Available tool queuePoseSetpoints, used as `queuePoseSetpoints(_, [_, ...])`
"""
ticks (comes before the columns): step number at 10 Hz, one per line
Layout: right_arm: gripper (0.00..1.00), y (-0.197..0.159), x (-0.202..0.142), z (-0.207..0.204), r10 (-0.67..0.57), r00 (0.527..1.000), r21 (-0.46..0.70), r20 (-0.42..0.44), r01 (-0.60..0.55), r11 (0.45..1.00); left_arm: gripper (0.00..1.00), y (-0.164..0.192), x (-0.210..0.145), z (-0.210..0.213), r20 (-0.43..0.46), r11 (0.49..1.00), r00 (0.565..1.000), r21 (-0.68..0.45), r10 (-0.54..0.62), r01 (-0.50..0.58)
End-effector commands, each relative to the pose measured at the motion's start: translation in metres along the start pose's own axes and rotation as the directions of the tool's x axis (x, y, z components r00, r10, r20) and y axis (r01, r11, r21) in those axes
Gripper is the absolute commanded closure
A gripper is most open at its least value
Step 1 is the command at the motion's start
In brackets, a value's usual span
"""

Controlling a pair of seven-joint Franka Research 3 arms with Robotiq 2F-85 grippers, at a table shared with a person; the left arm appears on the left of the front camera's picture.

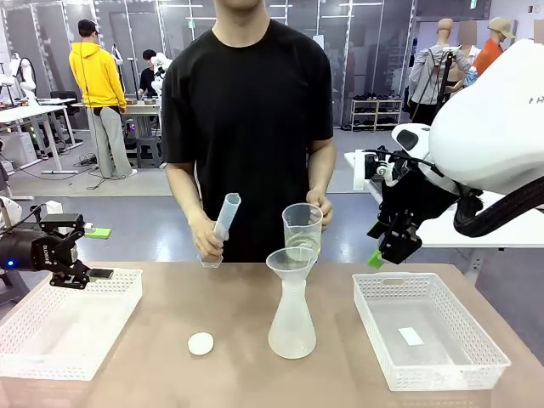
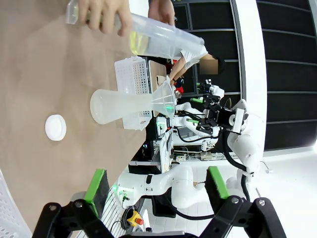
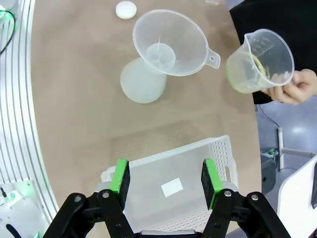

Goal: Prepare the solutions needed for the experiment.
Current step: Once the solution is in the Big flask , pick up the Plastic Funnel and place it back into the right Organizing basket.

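Observation:
The person's hand holds a clear beaker (image 1: 303,228) behind a funnel (image 1: 289,260) that sits in a translucent conical flask (image 1: 291,324) at mid table. The solutions (image 3: 241,75), a little pale yellow liquid, lie in the beaker's lower side. The person's other hand holds a graduated cylinder (image 1: 224,218). My left gripper (image 1: 88,276) hangs open over the left basket (image 1: 119,308), its green pads (image 2: 96,186) wide apart with nothing between them. My right gripper (image 1: 387,253) hovers open and holding nothing above the right basket (image 1: 466,348), with the flask (image 3: 143,84) and funnel (image 3: 168,42) beyond it.
A small white round stopper disc (image 1: 201,343) lies on the brown table, front left of the flask. A white slip (image 1: 410,336) lies in the right basket. The person stands at the table's far side; the strip between the baskets holds the flask and disc.

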State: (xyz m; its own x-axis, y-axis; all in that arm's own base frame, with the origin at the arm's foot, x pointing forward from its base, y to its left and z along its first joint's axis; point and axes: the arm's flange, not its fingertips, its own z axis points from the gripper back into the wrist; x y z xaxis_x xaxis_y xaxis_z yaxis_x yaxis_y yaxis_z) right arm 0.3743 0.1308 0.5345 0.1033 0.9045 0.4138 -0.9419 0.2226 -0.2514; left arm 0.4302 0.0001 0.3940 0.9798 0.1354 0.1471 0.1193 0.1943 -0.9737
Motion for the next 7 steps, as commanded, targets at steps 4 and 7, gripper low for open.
queuePoseSetpoints(4, [0.27, -0.010, -0.008, -0.003, -0.139, 0.990, 0.024, 0.028, 0.138, 0.990, 0.00, -0.002, 0.001, -0.001, 0.011, 0.999, 1.000, -0.031, -0.017, 0.018])
queuePoseSetpoints(7, [0.27, -0.015, -0.059, -0.007, -0.523, 0.833, 0.129, 0.181, 0.507, 0.852, 0.00, -0.002, 0.001, -0.001, 0.011, 0.999, 1.000, -0.031, -0.017, 0.018])
